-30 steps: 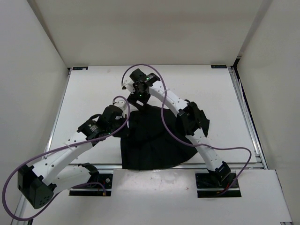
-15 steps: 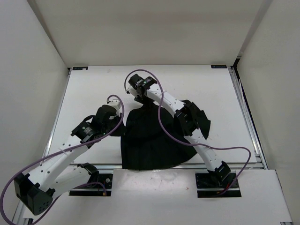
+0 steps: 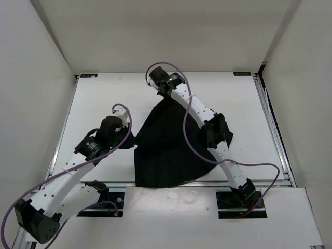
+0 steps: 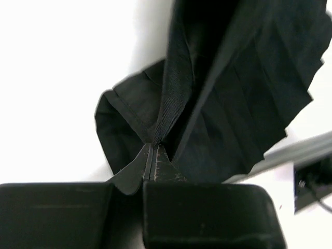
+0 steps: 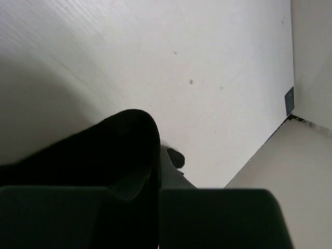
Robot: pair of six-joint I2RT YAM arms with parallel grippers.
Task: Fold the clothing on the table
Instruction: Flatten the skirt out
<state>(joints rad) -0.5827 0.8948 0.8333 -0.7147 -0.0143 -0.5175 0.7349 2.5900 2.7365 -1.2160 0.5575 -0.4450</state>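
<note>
Top external view: black garment lay lower centre on the white surface, peaked toward upper centre. Its left hem was pinched in the left hand, its far corner in the right hand. Step judged: spreading. Next: even tension, then lay it flat.

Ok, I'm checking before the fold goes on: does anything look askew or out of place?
The clothing is not flat: it is pulled into a lopsided triangle, far tip pinched in the right gripper, left corner bunched in the left gripper. Its near hem reaches the near rail of the table. No damage shows.
</note>
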